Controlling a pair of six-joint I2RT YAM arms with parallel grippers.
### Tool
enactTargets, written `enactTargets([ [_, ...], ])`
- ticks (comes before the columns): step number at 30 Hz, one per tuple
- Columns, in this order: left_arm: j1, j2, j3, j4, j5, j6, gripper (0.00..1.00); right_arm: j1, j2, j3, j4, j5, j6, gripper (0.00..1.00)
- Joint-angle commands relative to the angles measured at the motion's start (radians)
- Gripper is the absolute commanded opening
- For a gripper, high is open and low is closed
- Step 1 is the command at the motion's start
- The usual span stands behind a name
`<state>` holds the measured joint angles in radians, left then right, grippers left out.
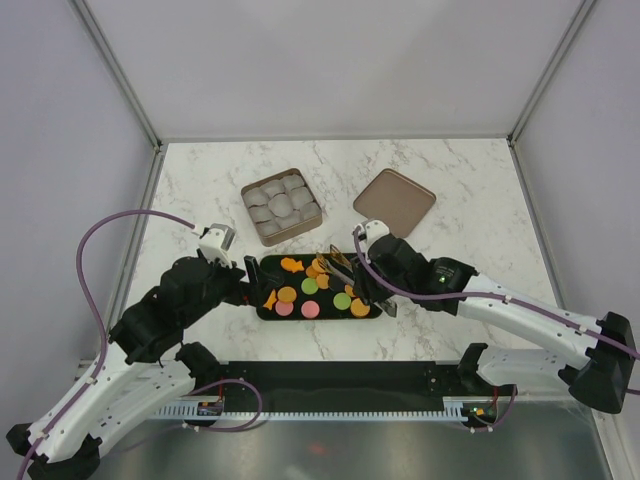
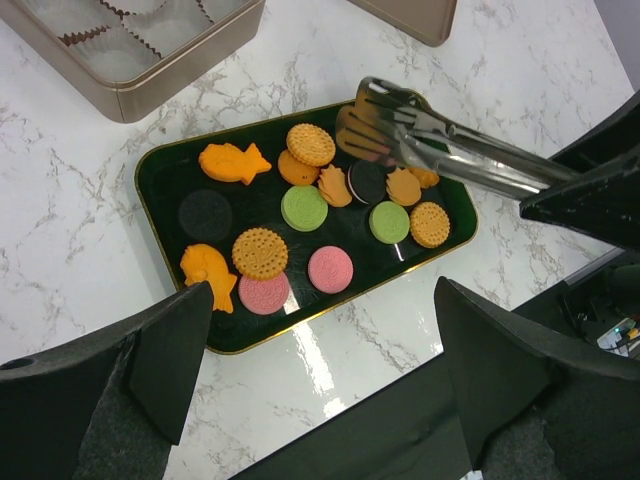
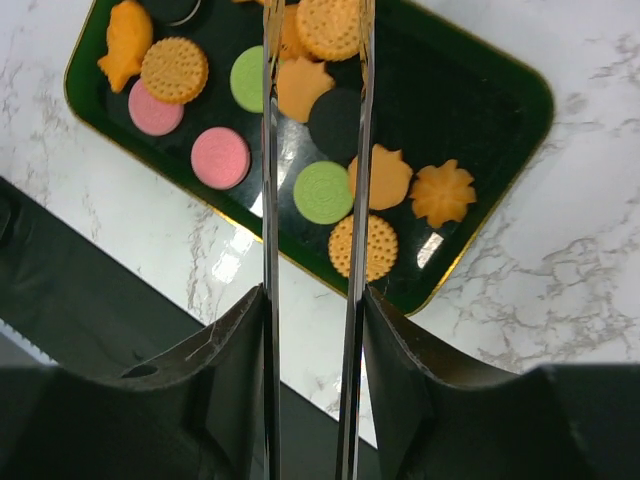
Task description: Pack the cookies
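Observation:
Several cookies lie on a black gold-rimmed tray (image 1: 268, 268): round ones such as a green one (image 1: 310, 286) and orange fish shapes. My right gripper (image 1: 368, 288) is shut on metal tongs (image 1: 340, 268). In the right wrist view the gripper (image 3: 312, 300) presses the two tong blades (image 3: 270, 150), which stay apart and straddle an orange shaped cookie (image 3: 300, 88) and a black one (image 3: 335, 120). My left gripper (image 1: 250, 280) is open and empty at the tray's left end. In the left wrist view the gripper (image 2: 322, 300) hangs over the tray's near edge (image 2: 160, 180), with the tongs (image 2: 440, 140) above the cookies (image 2: 304, 207).
A square tan tin (image 1: 282, 206) with several pale paper cups stands behind the tray, and also shows in the left wrist view (image 2: 150, 75). Its lid (image 1: 394, 196) lies at the back right. The marble table's near edge has a black rail (image 1: 330, 400).

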<state>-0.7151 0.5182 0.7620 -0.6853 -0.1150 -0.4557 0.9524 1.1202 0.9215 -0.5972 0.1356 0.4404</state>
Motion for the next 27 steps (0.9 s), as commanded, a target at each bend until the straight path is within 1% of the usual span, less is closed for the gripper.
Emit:
enactTargets([
  [1,-0.004,-0.001,-0.004,0.016,-0.025,-0.02,1.0,0.039,0.026,0.051,-0.019,0.021,-0.002,0.5],
  [9,-0.003,-0.001,-0.004,0.018,-0.022,-0.021,1.0,0.045,0.009,0.04,-0.084,0.047,-0.025,0.52],
  [19,-0.003,0.008,-0.003,0.017,-0.02,-0.02,1.0,0.045,0.001,0.025,-0.108,-0.013,-0.058,0.52],
  [27,-0.003,0.009,-0.004,0.018,-0.02,-0.021,1.0,0.046,0.026,0.014,-0.111,-0.018,-0.083,0.54],
])
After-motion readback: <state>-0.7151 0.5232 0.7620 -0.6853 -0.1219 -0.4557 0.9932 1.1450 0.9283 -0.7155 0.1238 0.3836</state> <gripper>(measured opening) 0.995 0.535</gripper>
